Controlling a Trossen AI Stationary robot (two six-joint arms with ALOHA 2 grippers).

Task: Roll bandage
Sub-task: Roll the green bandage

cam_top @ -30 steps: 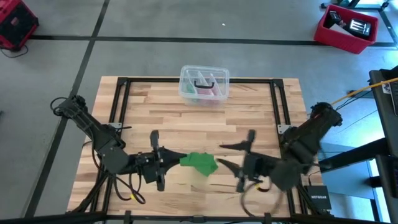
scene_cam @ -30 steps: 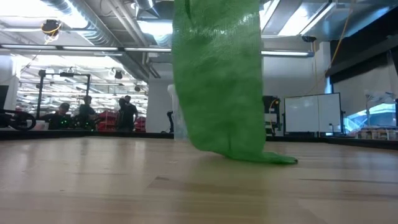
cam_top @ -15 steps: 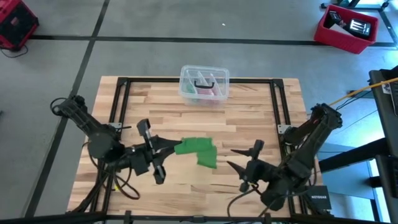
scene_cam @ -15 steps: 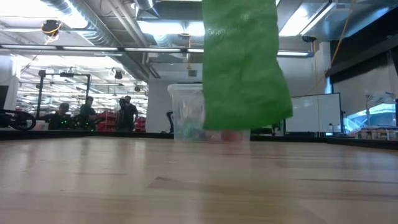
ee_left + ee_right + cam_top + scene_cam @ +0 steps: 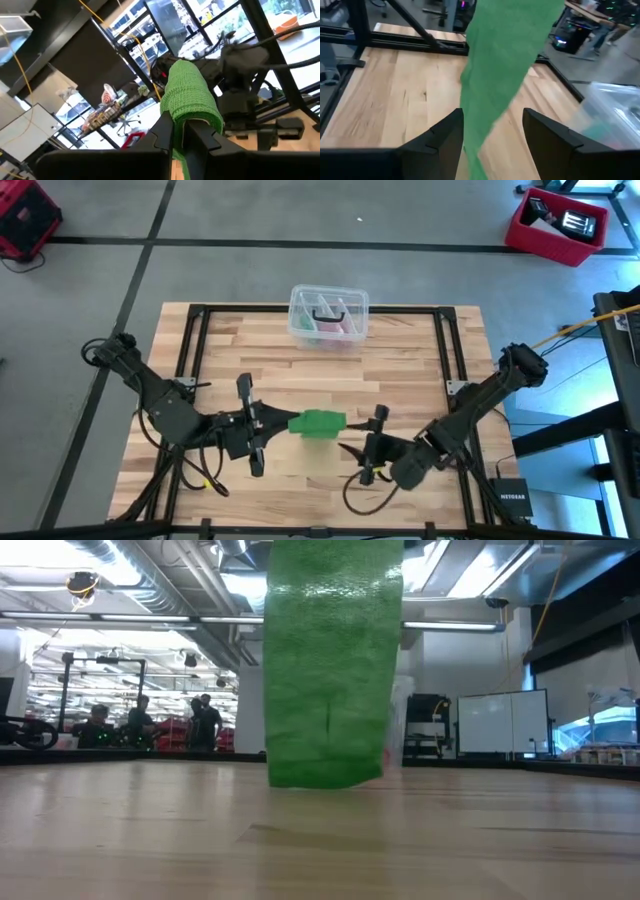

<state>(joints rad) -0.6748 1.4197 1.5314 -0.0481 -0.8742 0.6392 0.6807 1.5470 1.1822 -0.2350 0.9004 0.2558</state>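
The bright green bandage (image 5: 318, 423) hangs as a folded strip from my left gripper (image 5: 266, 423), which is shut on it over the table's near middle. In the low view the bandage (image 5: 330, 670) hangs straight down with its lower end (image 5: 322, 778) close to the table; whether it touches I cannot tell. My right gripper (image 5: 362, 435) is open just right of the bandage. In the right wrist view its fingers stand on either side of the hanging strip (image 5: 507, 70), and I cannot tell whether either touches it. My left gripper pinches the bandage between its two fingers at a folded part (image 5: 186, 116) near the upper end. Several layers bulge over the fingertips (image 5: 162, 132). The fingers come level from the table's left. The rest of the strip hangs slack below them.
A clear plastic box (image 5: 328, 315) with pink and dark items stands at the table's far middle; it also shows in the right wrist view (image 5: 615, 115). A black frame (image 5: 195, 340) runs along the table's sides. People stand far off in the room (image 5: 205, 720).
My left gripper has lifted the bandage, whose lower end lay spread on the table, clear of it, so that it hangs straight and gathered. My right gripper has moved down beside the bandage, still open.
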